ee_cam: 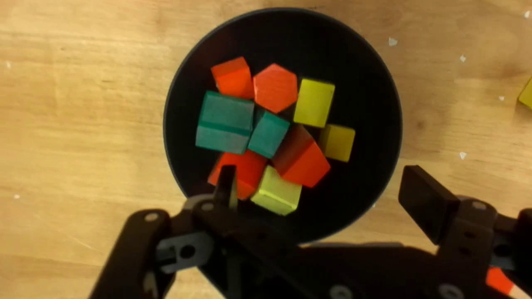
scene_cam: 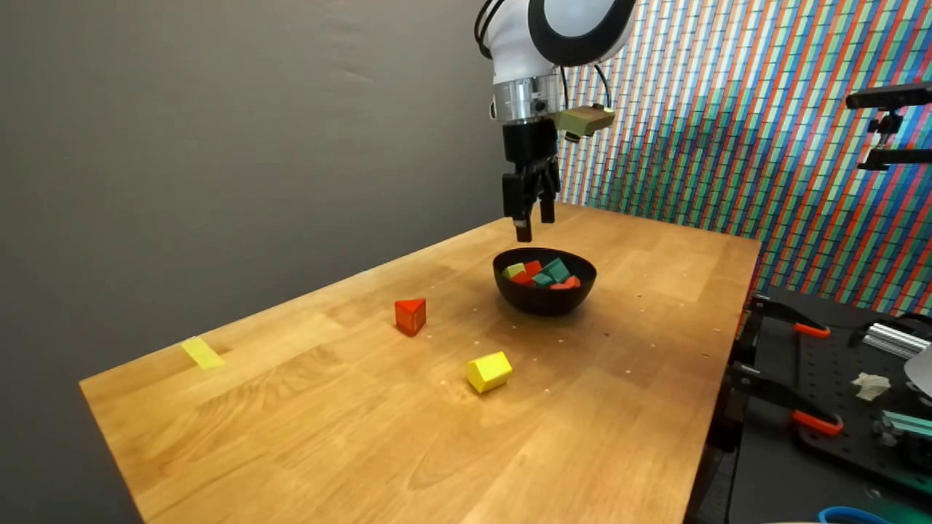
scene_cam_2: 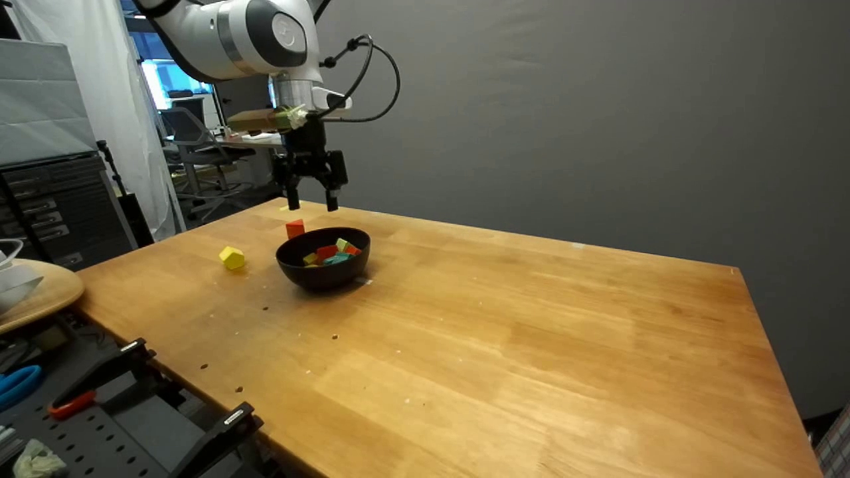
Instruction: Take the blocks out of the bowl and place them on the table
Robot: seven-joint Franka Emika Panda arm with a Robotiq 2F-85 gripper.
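Note:
The round black bowl [scene_cam: 546, 298] stands upright on the wood-grain table [scene_cam_2: 505, 345] in both exterior views. Seen from above in the wrist view, it holds several blocks: green [ee_cam: 224, 120], red [ee_cam: 307, 164], orange-red [ee_cam: 275, 88] and yellow [ee_cam: 314, 103] among them. Outside the bowl, a red block [scene_cam: 411, 316] and a yellow block [scene_cam: 489, 372] lie on the table. My gripper [scene_cam_2: 313, 207] hangs above the bowl, pointing down, its fingers wide apart with nothing between them. In the wrist view one finger [ee_cam: 226, 182] covers part of a red block.
A flat pale-yellow scrap [scene_cam: 202, 352] lies near the table's far corner, beside the grey wall [scene_cam: 255, 145]. Black clamps with orange tips [scene_cam: 815, 423] grip the table's side edge. Small pale flecks dot the tabletop around the bowl.

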